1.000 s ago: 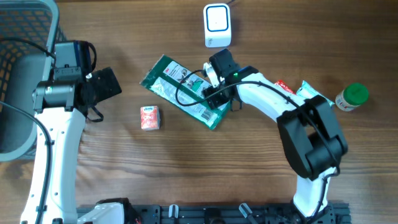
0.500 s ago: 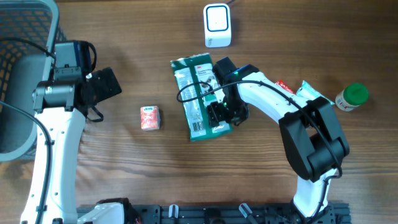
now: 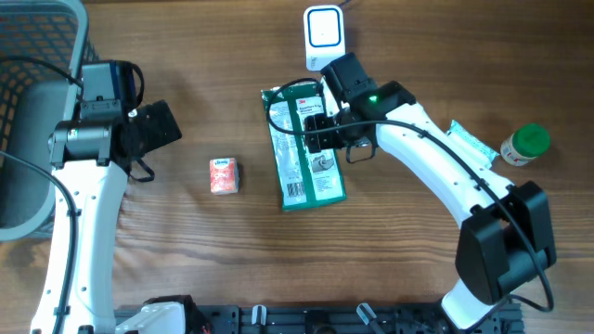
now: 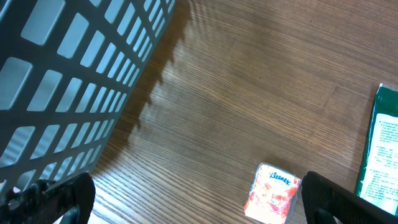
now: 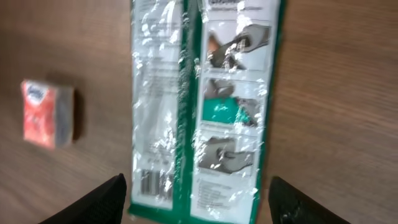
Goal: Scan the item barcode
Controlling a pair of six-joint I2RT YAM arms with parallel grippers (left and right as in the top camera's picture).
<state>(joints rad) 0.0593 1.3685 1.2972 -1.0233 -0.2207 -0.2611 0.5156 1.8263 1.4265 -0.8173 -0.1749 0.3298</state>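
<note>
The packet (image 3: pixel 304 148) lies flat on the table (image 3: pixel 399 269), near the centre. Its long side runs from 12 to 6 o'clock and its printed side is up. The scanner (image 3: pixel 323 37) stands just beyond its 12 o'clock end, apart from it. The right gripper (image 5: pixel 199 202) hangs over the upper half of the packet. Its two fingers (image 5: pixel 102 199) stand wide, one on each side of the packet's width, and they hold nothing. In the right wrist view there is a small block of lines at the packet's 7 o'clock corner, but it is too blurred to read.

A tissue pack (image 3: pixel 223 174) lies at 9 o'clock from the packet, well apart. A bottle (image 3: pixel 526 144) with a green cap stands far at 3 o'clock. The left gripper (image 4: pixel 199 196) is at 9 o'clock on the table, beside the basket (image 3: pixel 37 56). It is spread wide and empty.
</note>
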